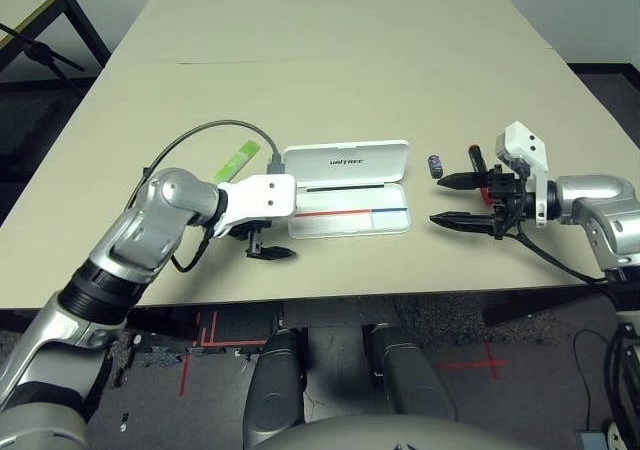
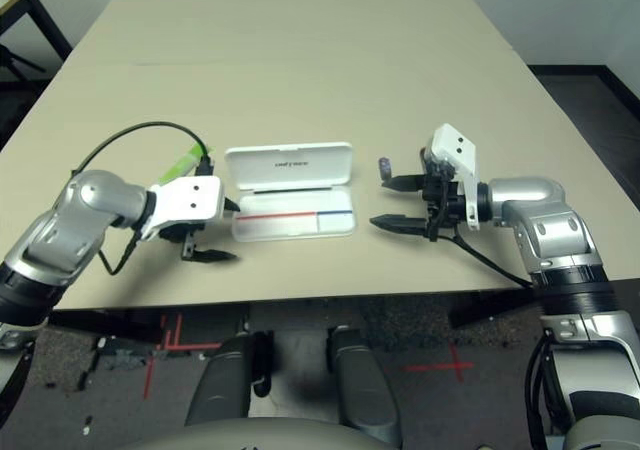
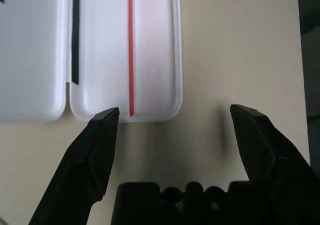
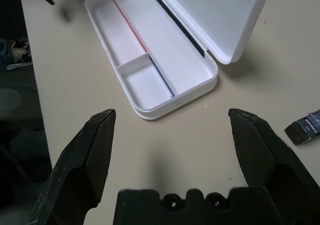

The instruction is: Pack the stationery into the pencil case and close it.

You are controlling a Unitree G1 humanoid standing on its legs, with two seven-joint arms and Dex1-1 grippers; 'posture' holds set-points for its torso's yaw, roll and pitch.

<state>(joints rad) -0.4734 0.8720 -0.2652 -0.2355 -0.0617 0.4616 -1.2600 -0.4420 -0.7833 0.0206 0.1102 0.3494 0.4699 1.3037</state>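
The white pencil case lies open at the table's middle, its lid [image 1: 345, 159] tipped back and its tray [image 4: 150, 70] holding nothing I can see. A light-green stick [image 1: 240, 158] lies to the left of the lid. A small dark block [image 1: 435, 165] sits to the right of the case. Further right, a red marker [image 1: 477, 156] is partly hidden behind my right arm's hardware. My left gripper [image 2: 230, 232] stands open at the tray's left end. My right gripper [image 1: 438, 200] stands open a little right of the tray, pointing at it. Neither holds anything.
The beige table [image 1: 330, 60] stretches far back beyond the case. Its front edge [image 1: 330, 292] runs just below both grippers. A grey cable [image 1: 215, 128] loops above my left forearm. A dark-framed second table [image 1: 35, 15] stands at the back left.
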